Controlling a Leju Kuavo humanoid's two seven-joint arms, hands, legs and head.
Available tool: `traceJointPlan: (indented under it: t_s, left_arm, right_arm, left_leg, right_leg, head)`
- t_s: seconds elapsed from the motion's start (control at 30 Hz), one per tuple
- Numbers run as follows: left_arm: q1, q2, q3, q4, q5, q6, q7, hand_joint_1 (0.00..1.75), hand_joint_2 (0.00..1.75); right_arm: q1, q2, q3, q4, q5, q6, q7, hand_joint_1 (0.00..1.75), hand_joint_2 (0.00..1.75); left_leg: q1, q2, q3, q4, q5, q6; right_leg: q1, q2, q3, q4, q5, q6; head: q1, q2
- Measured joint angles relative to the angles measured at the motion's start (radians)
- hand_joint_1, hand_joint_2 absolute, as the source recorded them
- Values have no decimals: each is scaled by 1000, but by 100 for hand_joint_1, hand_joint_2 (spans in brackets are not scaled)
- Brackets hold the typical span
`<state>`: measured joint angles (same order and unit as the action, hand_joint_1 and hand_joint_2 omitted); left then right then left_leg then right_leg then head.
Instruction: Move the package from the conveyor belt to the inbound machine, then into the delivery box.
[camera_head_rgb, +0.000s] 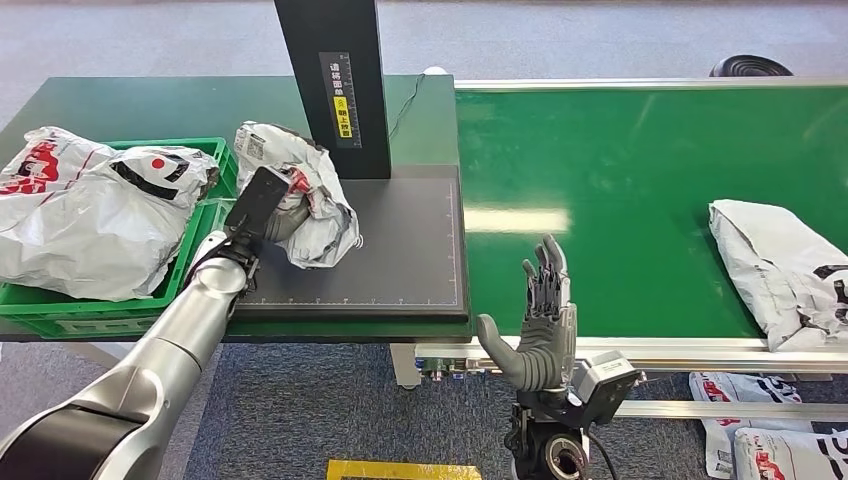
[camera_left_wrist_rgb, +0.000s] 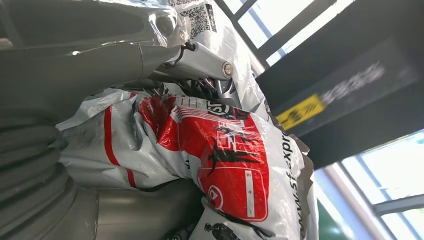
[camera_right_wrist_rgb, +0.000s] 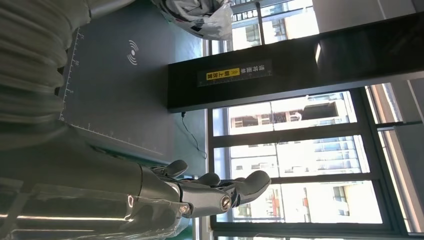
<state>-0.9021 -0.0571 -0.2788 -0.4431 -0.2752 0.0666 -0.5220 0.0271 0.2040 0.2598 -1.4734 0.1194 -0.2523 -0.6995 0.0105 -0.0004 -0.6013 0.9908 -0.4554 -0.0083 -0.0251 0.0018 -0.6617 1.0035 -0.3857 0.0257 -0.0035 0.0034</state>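
Left robot hand (camera_head_rgb: 262, 205) gripping crumpled package (camera_head_rgb: 310, 195) over inbound machine (camera_head_rgb: 400, 240) for scanning; right robot hand (camera_head_rgb: 540, 325) hanging spread, idle.

Head camera sits high on the robot, facing forward and down over the worktop (camera_head_rgb: 60, 100), the black scan pad (camera_head_rgb: 400, 240) and the green conveyor belt (camera_head_rgb: 620, 190); both arms rise from the lower edge. Left wrist camera rides close behind the left robot hand (camera_left_wrist_rgb: 150, 60), turned on its side, pressed right up against a crumpled package (camera_left_wrist_rgb: 225, 155). Right wrist camera sits behind the right robot hand (camera_right_wrist_rgb: 210, 192), also turned sideways, looking across the scan pad toward the windows (camera_right_wrist_rgb: 300, 165). All three views share the black post (camera_head_rgb: 335, 80) with its yellow label.
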Motion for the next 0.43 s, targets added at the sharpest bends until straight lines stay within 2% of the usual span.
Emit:
traceJointPlan:
  t_s: [0.27, 0.43]
  left_arm:
    - [-78, 14, 12, -23, -66, -2, 112, 175, 175]
    - [-126, 38, 10, -14, -103, -4, 146, 175, 175]
  right_arm:
    - [3, 8, -6, 0, 12, -7, 0, 0, 175]
    - [13, 10, -9, -1, 18, -5, 0, 0, 175]
  left_leg:
    - [0, 0, 0, 0, 0, 0]
    - [0, 0, 0, 0, 0, 0]
  right_leg:
    - [0, 0, 0, 0, 0, 0]
    - [0, 0, -1, 0, 0, 0]
  head:
    - [0, 0]
    - [0, 0]
